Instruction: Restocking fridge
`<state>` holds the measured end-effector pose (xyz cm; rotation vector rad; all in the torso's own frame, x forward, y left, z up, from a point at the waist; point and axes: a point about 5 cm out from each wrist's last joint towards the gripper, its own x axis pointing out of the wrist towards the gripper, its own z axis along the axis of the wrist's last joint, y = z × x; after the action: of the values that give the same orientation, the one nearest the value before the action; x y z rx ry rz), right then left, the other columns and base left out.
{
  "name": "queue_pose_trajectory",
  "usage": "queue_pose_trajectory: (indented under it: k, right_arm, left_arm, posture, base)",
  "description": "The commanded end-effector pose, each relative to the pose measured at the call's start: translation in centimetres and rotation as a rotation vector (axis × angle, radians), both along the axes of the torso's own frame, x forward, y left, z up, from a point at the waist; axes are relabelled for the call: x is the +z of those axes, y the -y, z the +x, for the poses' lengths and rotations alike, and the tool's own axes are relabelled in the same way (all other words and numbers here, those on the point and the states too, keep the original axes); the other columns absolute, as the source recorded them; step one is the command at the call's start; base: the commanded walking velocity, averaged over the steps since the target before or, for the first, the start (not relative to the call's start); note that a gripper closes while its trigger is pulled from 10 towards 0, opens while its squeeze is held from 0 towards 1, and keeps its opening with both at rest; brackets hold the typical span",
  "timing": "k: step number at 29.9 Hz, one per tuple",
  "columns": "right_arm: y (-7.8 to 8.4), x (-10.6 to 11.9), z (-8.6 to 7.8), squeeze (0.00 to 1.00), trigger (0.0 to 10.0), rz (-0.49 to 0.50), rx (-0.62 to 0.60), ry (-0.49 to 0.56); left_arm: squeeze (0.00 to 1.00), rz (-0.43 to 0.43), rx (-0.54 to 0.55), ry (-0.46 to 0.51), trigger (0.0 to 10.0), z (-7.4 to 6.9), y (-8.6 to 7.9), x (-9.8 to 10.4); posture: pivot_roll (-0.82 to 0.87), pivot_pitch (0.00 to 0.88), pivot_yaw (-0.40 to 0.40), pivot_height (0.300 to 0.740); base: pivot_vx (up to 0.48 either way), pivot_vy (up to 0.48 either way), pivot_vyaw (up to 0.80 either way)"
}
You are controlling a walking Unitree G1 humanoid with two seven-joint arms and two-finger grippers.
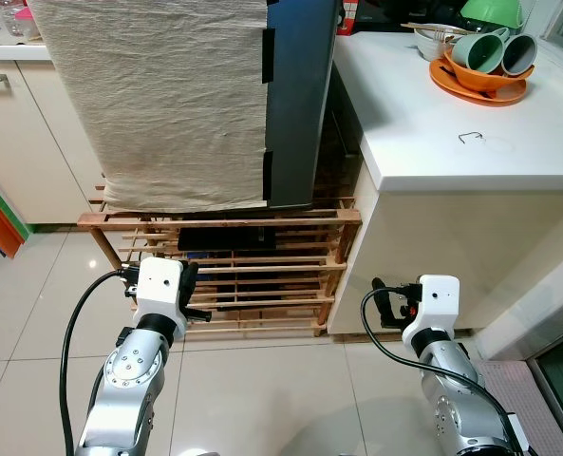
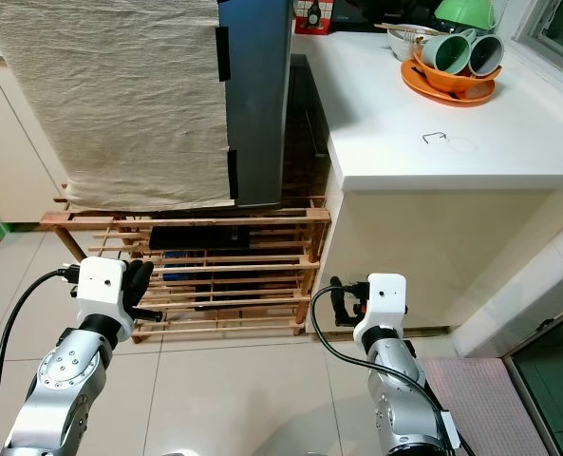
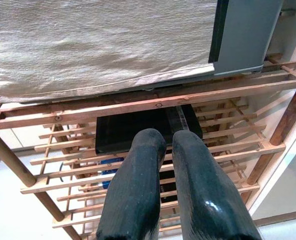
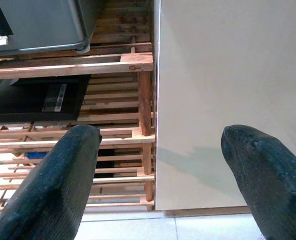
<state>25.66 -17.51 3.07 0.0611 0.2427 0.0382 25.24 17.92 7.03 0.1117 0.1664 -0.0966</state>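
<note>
Left gripper (image 3: 168,145) low before wooden rack (image 1: 262,275), fingers pressed together, holding nothing. Fridge (image 1: 295,104) stands on rack, door closed, beige cloth (image 1: 158,95) draped over front. Black flat box (image 3: 138,127) on rack slats beneath. Right gripper (image 4: 157,145) near white counter (image 1: 433,123) side panel, fingers spread wide, empty. Orange plate (image 1: 476,84) with green cups (image 1: 495,49) on counter far corner.

A beige, faintly woven cloth (image 1: 158,95) covered the grey fridge (image 1: 298,95). Under the fridge, the slatted rack (image 1: 253,275) was reddish-brown wood, holding a black flat box (image 3: 138,127). Right of the fridge, the counter (image 1: 433,133) was plain white, bearing an orange plate (image 1: 478,85) with two pale green mugs (image 1: 495,52). Below the fridge, the floor tiles (image 1: 34,304) were glossy off-white. Both grippers' fingers (image 3: 138,200) were black.
</note>
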Motion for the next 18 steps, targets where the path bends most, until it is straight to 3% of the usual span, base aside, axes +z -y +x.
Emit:
queue_pose_trajectory:
  k: [1, 14, 15, 16, 17, 18]
  right_arm:
    - [-3.3, 2.2, 1.3, 0.00, 10.0, 0.071, 0.008, 0.013]
    - [-3.3, 2.2, 1.3, 0.00, 10.0, 0.071, 0.008, 0.013]
    - [-3.6, 2.2, 1.4, 0.00, 10.0, 0.071, 0.025, 0.014]
    - [-3.5, 2.7, 2.6, 0.00, 10.0, 0.055, 0.027, 0.056]
    - [-3.3, 3.2, 3.6, 0.00, 10.0, 0.052, 0.018, 0.086]
    - [-3.3, 3.2, 3.6, 0.00, 10.0, 0.052, 0.018, 0.086]
  left_arm:
    - [0.00, -0.166, -0.060, -0.073, 10.0, 3.6, 4.1, 0.2]
    - [0.00, -0.166, -0.060, -0.073, 10.0, 3.6, 4.1, 0.2]
    - [0.00, -0.138, -0.068, -0.043, 10.0, 3.6, 3.8, 0.6]
    - [0.00, -0.139, -0.077, 0.009, 10.0, 4.0, 3.9, 1.4]
    - [0.00, -0.141, -0.091, 0.042, 10.0, 4.3, 4.1, 2.0]
    - [0.00, -0.141, -0.091, 0.042, 10.0, 4.3, 4.1, 2.0]
  posture:
    - [-0.05, 0.000, 0.058, 0.740]
    - [-0.05, 0.000, 0.058, 0.740]
    - [-0.04, 0.000, 0.035, 0.740]
    - [0.00, 0.000, -0.019, 0.740]
    - [0.00, 0.000, -0.024, 0.740]
    - [0.00, 0.000, -0.024, 0.740]
  base:
    - [0.000, 0.000, 0.00]
    - [0.000, 0.000, 0.00]
    - [0.000, 0.000, 0.00]
    - [0.000, 0.000, 0.00]
    - [0.000, 0.000, 0.00]
    - [0.000, 0.000, 0.00]
